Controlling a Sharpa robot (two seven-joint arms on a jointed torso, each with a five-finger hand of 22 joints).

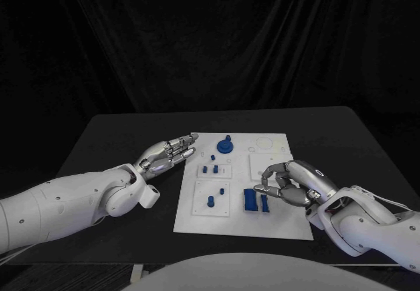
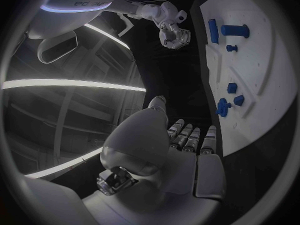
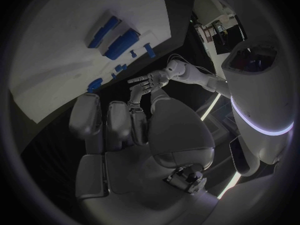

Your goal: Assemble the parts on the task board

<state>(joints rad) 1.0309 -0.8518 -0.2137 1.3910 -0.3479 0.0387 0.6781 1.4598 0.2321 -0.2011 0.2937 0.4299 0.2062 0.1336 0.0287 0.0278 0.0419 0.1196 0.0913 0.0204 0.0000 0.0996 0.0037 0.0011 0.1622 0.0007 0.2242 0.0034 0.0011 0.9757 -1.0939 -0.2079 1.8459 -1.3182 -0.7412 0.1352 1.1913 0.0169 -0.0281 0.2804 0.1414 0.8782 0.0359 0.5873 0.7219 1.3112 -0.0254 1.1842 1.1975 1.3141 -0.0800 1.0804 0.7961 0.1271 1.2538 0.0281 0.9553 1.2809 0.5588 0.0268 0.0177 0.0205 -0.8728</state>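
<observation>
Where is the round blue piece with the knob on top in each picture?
Head view: the round blue knobbed part stands near the far edge of the white task board.
Left wrist view: the same part sits just beyond the left hand.
Right wrist view: it is near the board's edge.
Shared landmark: the white board.

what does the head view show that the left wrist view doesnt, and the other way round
Head view alone: the whole task board on the black table, with the round blue part at its far end and empty round recesses beside it.

Left wrist view alone: the left hand from behind, held flat with its fingers together.

Both: the board, the two blue bars at its near end, and the right hand, curled over the board's right edge in the head view.
</observation>
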